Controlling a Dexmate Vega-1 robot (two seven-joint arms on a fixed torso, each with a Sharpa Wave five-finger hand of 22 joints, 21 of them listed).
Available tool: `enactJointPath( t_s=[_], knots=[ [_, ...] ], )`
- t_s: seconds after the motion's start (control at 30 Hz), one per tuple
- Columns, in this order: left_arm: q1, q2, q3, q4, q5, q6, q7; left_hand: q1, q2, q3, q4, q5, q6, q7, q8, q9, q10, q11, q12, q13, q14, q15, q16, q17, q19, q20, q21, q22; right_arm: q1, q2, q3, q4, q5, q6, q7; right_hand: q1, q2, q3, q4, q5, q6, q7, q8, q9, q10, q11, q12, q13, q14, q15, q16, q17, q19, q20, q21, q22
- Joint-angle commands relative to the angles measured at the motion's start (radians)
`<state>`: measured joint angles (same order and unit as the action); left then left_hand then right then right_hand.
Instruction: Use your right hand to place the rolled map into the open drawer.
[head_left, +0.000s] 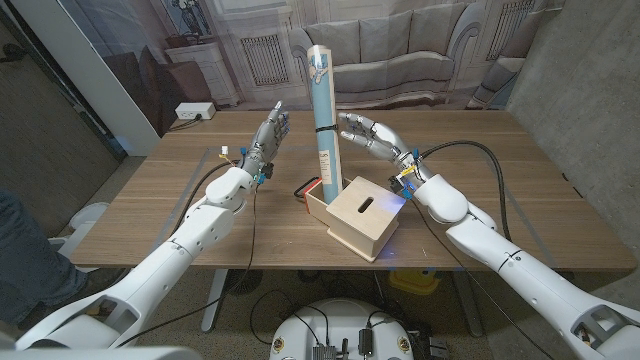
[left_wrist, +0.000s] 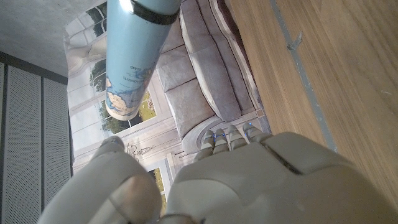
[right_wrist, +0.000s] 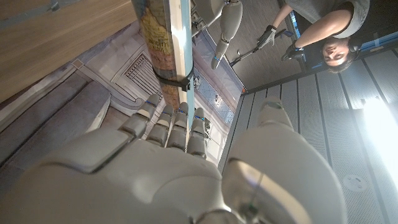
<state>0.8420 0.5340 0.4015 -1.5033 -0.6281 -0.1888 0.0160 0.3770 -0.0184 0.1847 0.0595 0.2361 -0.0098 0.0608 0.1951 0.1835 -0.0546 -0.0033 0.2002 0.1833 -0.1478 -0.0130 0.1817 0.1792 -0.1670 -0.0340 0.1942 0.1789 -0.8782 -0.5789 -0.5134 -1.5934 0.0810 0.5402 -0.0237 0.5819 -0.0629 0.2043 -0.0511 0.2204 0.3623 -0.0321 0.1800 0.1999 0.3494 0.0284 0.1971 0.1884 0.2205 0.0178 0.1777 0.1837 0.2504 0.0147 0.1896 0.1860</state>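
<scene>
Two hands flank the frame's centre. Nearest, low centre, a wooden box (head_left: 361, 216) has its open drawer (head_left: 322, 200) pulled leftward. Rising from the drawer, the rolled map (head_left: 325, 120) stands upright. Right hand (head_left: 368, 133) sits just right of it, fingers spread, grasping nothing. Left hand (head_left: 268, 138), centre-left, is likewise released.

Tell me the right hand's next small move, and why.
Probably ease the right hand clear of the rolled map. The map already stands upright with its lower end in the open drawer of the wooden box, and the hand's fingers look spread beside it. Contact is hard to tell.
</scene>
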Motion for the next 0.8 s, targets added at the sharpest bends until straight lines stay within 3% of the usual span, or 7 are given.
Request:
enactJointPath(
  t_s=[0.03, 0.1, 0.13, 0.2, 0.33, 0.8],
  knots=[
    [0.014, 0.005, -0.007, -0.014, 0.001, -0.007, 0.010, 0.001, 0.009, -0.003, 0.000, 0.000, 0.004, -0.001, 0.000, 0.002, -0.007, 0.003, 0.000, 0.003, -0.008, 0.004, 0.004, 0.002, -0.058, -0.020, 0.007, 0.004, -0.004, -0.009, 0.019, -0.015, -0.013, -0.008, -0.023, -0.005, 0.003, -0.006, 0.001, 0.008, -0.005, 0.001, 0.005, 0.000, -0.007, -0.002, 0.004, 0.003, -0.005, 0.000, 0.006, 0.003, -0.006, -0.003, 0.006, 0.003],
    [0.016, 0.006, -0.007, -0.015, 0.002, -0.009, 0.011, 0.001, 0.009, -0.004, 0.000, 0.000, 0.005, 0.000, 0.000, 0.002, -0.007, 0.003, 0.000, 0.003, -0.008, 0.005, 0.004, 0.002, -0.058, -0.020, 0.007, 0.004, -0.004, -0.009, 0.022, -0.017, -0.015, -0.011, -0.029, -0.006, 0.003, -0.007, 0.001, 0.008, -0.005, 0.001, 0.006, 0.000, -0.006, -0.003, 0.004, 0.003, -0.004, -0.002, 0.007, 0.003, -0.005, -0.004, 0.007, 0.003],
    [0.016, 0.006, -0.008, -0.016, 0.002, -0.009, 0.011, 0.002, 0.009, -0.004, 0.000, 0.000, 0.005, -0.001, 0.000, 0.002, -0.006, 0.003, 0.000, 0.003, -0.008, 0.005, 0.005, 0.002, -0.059, -0.021, 0.007, 0.004, -0.004, -0.009, 0.023, -0.016, -0.014, -0.012, -0.029, -0.008, 0.003, -0.009, 0.001, 0.010, -0.003, 0.029, 0.010, -0.001, 0.004, 0.014, 0.011, 0.003, 0.002, -0.014, 0.009, 0.001, 0.000, -0.020, 0.010, 0.003],
    [0.018, 0.008, -0.008, -0.018, 0.002, -0.009, 0.012, 0.002, 0.009, -0.004, 0.000, 0.000, 0.005, 0.000, 0.000, 0.002, -0.007, 0.002, 0.000, 0.003, -0.008, 0.004, 0.005, 0.002, -0.058, -0.020, 0.007, 0.004, -0.002, -0.010, 0.026, -0.016, -0.015, -0.015, -0.032, -0.009, 0.003, -0.010, 0.000, 0.011, -0.006, 0.044, 0.009, -0.001, 0.010, 0.021, 0.014, 0.003, 0.009, -0.023, 0.011, 0.001, 0.004, -0.036, 0.012, 0.003],
    [0.021, 0.012, -0.010, -0.024, 0.002, -0.007, 0.012, 0.002, 0.009, -0.004, 0.000, 0.000, 0.005, -0.001, 0.000, 0.002, -0.007, 0.002, 0.000, 0.003, -0.008, 0.004, 0.005, 0.002, -0.059, -0.020, 0.007, 0.004, 0.003, -0.014, 0.028, -0.017, 0.004, -0.027, -0.021, -0.011, 0.003, -0.012, 0.000, 0.012, -0.013, 0.048, 0.008, -0.001, 0.013, 0.025, 0.015, 0.003, 0.013, -0.030, 0.012, 0.000, 0.010, -0.047, 0.015, 0.003],
    [0.032, 0.025, -0.022, -0.032, -0.002, -0.017, 0.009, 0.002, 0.010, -0.006, 0.000, 0.000, 0.003, -0.001, 0.000, 0.002, -0.005, 0.000, 0.001, 0.003, -0.009, 0.003, 0.004, 0.002, -0.059, -0.021, 0.007, 0.004, 0.028, -0.031, 0.037, -0.030, 0.097, -0.093, 0.035, -0.025, 0.006, -0.017, 0.007, 0.012, -0.012, 0.055, 0.011, -0.002, 0.009, 0.023, 0.014, 0.002, 0.011, -0.031, 0.012, 0.002, 0.010, -0.048, 0.015, 0.003]
  ],
)
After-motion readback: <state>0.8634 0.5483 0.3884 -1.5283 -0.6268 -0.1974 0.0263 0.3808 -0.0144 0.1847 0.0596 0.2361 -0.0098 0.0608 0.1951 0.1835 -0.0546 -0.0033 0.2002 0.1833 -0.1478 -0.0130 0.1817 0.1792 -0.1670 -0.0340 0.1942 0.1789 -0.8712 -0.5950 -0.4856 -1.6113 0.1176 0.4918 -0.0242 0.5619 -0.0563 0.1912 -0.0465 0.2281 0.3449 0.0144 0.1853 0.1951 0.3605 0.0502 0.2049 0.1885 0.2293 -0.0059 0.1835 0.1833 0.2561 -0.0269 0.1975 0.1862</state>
